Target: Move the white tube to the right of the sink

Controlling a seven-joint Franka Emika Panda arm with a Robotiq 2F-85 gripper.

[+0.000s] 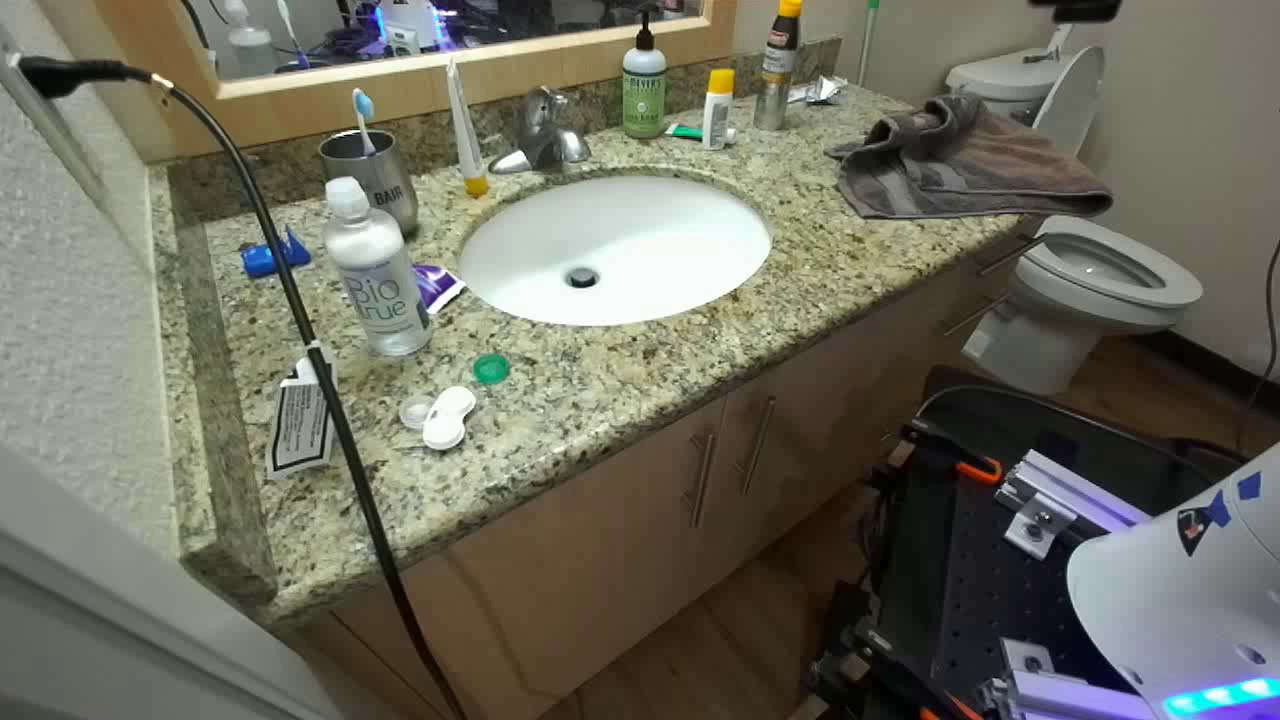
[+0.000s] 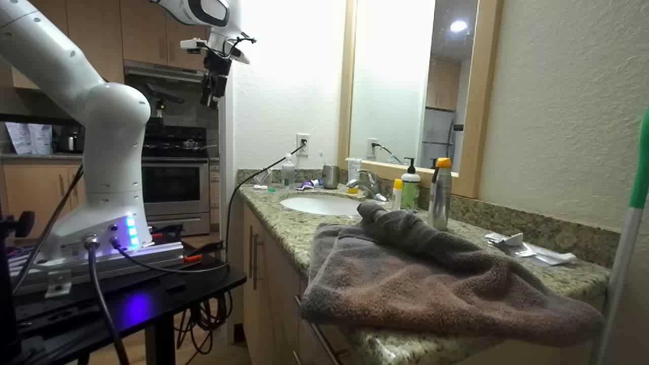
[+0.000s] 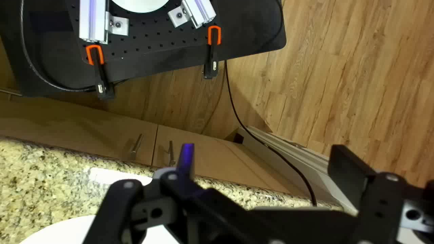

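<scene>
In an exterior view, taking the sink as the dial, the white tube stands on its yellow cap between ten and eleven o'clock, just beside the faucet at eleven. The steel cup (a toothbrush leans in it) sits at ten, the clear labelled bottle near nine, the pump bottle at twelve, and a grey-brown towel between two and three.

In an exterior view, the gripper hangs pointing down, well above the counter, between ten and eleven o'clock from the sink; here the white tube shows at about one, by the faucet.

In the wrist view, the fingers are spread wide, with cabinet doors seen between them. A wooden floor lies toward two o'clock, and the sink, partly hidden behind the gripper, toward eight.
</scene>
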